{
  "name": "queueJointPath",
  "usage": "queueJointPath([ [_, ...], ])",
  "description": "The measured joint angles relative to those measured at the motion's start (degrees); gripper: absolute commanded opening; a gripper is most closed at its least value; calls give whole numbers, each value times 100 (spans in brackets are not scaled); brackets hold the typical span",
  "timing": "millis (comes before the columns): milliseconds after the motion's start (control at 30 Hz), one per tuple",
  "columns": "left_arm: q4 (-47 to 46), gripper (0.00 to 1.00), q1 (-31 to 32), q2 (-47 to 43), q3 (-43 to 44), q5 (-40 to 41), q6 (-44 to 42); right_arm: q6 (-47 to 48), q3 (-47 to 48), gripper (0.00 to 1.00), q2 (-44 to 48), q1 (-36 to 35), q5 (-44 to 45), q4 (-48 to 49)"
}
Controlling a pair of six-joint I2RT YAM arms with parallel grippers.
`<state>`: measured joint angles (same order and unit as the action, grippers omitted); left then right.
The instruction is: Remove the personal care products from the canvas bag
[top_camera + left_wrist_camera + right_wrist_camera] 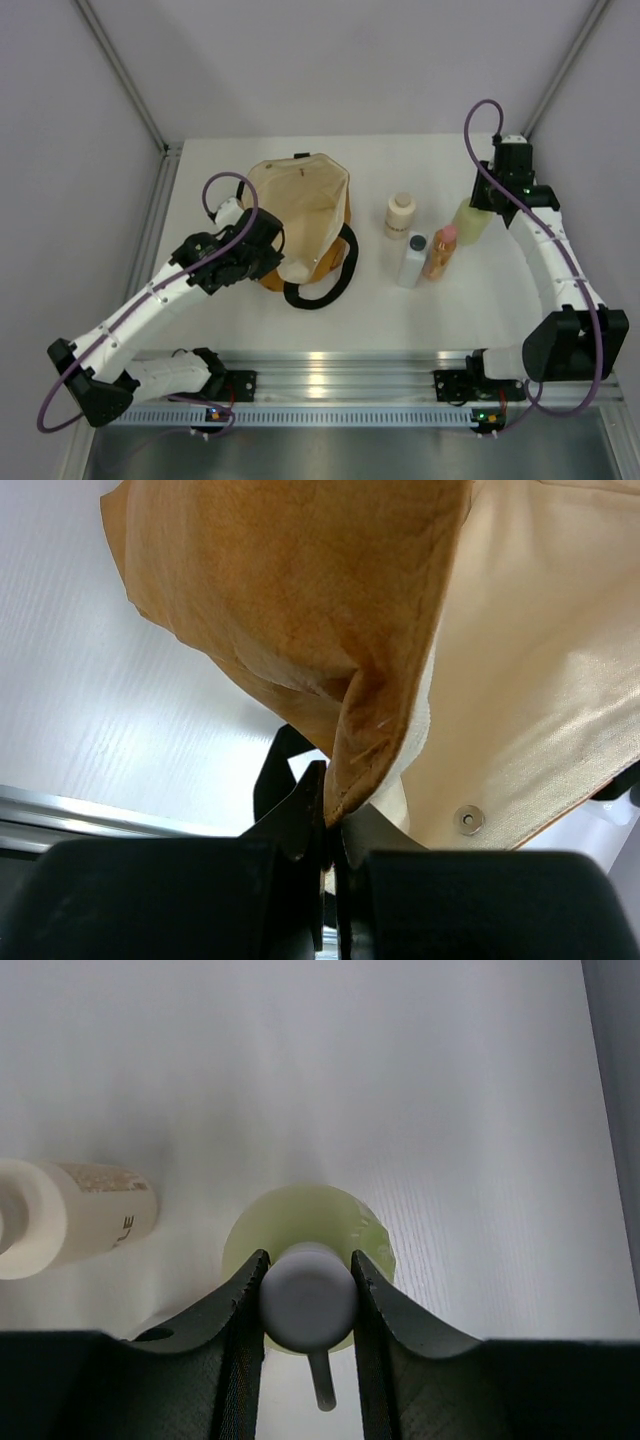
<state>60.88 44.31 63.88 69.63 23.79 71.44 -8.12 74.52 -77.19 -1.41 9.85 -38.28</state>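
The canvas bag (300,205) lies open-mouthed at the table's middle left, cream lining showing, black strap handles (325,288) trailing toward me. My left gripper (275,245) is shut on the bag's tan rim (300,590), the fabric edge pinched between the fingers (332,820). Four bottles stand right of the bag: the beige squat one (400,215), the white one with dark cap (412,260), the orange one with pink cap (440,252) and the pale green one (470,222). My right gripper (488,195) is shut on the green bottle's white cap (308,1295), both fingers touching it; the bottle (310,1210) stands on the table.
The beige bottle (70,1230) stands left of the green one in the right wrist view. A metal rail (340,370) runs along the table's near edge. Grey enclosure walls rise close behind and on both sides. A snap rivet (467,820) shows on the bag's lining.
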Motion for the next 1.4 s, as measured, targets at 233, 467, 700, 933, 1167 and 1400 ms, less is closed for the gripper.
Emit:
queueJointPath([
  [233, 31, 1, 0, 22, 188, 4, -210, 44, -994, 0, 15, 0, -31, 1023],
  [467, 55, 23, 0, 39, 452, 101, -483, 223, -1958, 0, 262, -2, -125, 1998],
  [700, 48, 96, -2, 35, 651, 188, -682, 306, -2299, 3, 389, -37, -87, 2524],
  [933, 59, 98, 0, -48, 887, 297, -1014, 310, -2315, 44, 404, -68, -59, 2540],
  [1167, 175, 98, -2, -50, 1628, 750, -1635, 273, -1856, 75, 411, -70, -42, 2500],
  [1400, 391, 98, -321, 297, 2424, 1165, -2354, 205, -1309, 100, 614, -72, -39, 1971],
])
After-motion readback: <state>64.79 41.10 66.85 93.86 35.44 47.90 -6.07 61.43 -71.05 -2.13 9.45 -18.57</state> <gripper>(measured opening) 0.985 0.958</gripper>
